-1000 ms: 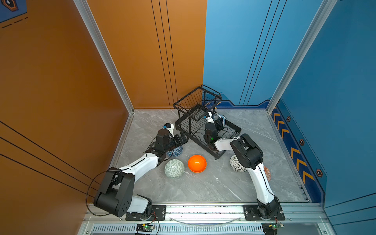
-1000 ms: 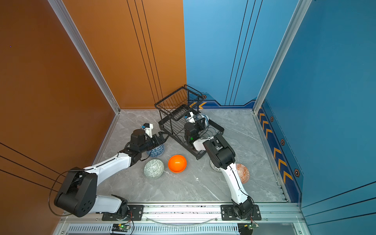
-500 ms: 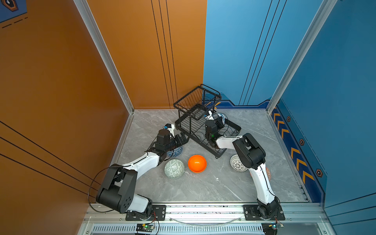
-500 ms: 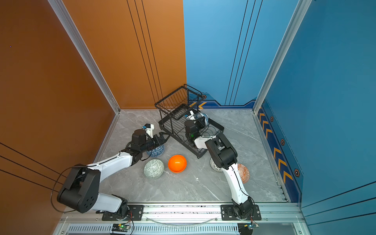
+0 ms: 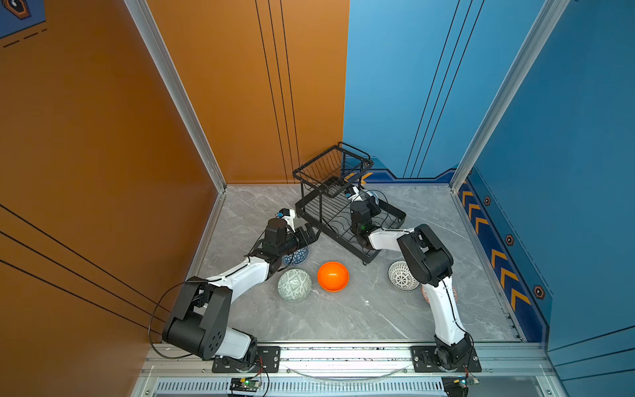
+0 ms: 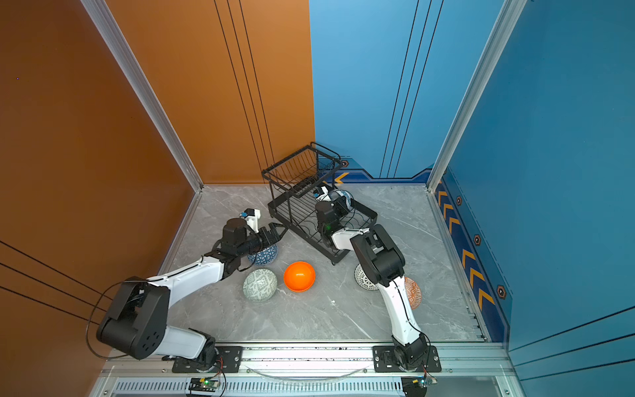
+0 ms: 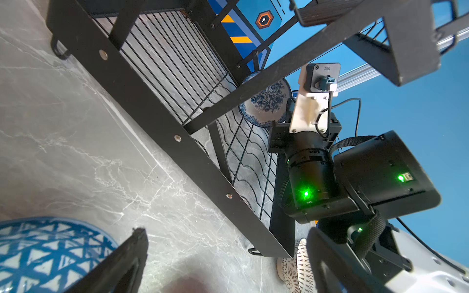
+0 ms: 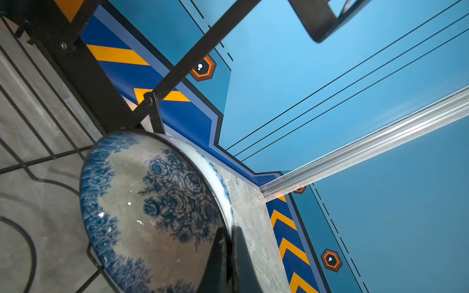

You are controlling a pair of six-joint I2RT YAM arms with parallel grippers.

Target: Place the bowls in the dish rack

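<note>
My right hand (image 8: 229,232) is clamped on the rim of the white-blue floral bowl (image 8: 157,208), its fingers pinched together over the edge, inside the lower tier of the dish rack (image 7: 177,138). The bowl stands on edge straight ahead of the hand, with its lower rim down among the wavy slot wires (image 7: 243,157). I cannot tell whether it already sits in a slot. A rack upright (image 8: 154,114) stands just past its far rim and the raised basket (image 5: 321,170) hangs above and beyond, so I judge the free way is down, then straight back out.

My left hand (image 5: 311,233), fingers spread wide and empty, hovers just outside the rack's long rail, with the blue triangle-patterned bowl (image 7: 38,251) right beneath it.

Farther out on the desk (image 5: 343,316) lie the pale green bowl (image 5: 294,285) and the orange bowl (image 5: 332,276). The lattice bowl (image 5: 398,275) and the red-orange bowl (image 6: 414,292) sit beside my right arm.
</note>
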